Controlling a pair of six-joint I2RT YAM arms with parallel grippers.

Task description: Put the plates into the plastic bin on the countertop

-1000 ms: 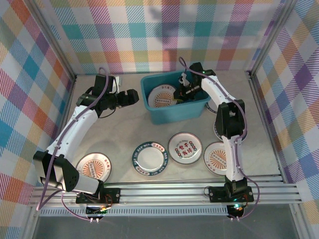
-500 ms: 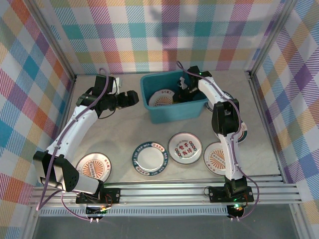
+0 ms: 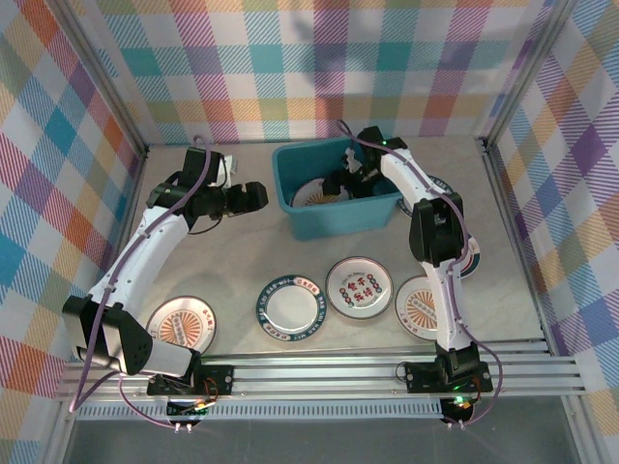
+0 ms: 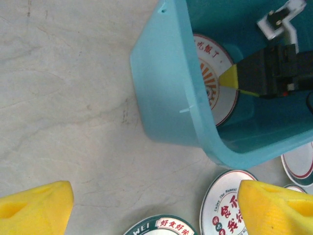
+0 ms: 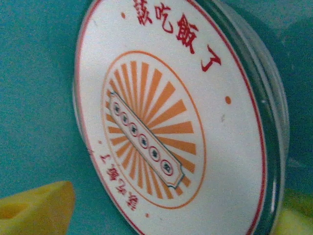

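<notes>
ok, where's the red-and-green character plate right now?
Top view: the character plate lies on the countertop just right of centre, in front of the plastic bin, between the green-rimmed plate and an orange sunburst plate.

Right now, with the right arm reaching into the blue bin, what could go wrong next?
The right fingers stand open close over the orange sunburst plate in the plastic bin; rising carelessly, one could hook its rim and tip it. The right arm also passes over the near orange plate on the countertop, so a low retreat might knock it.
</notes>
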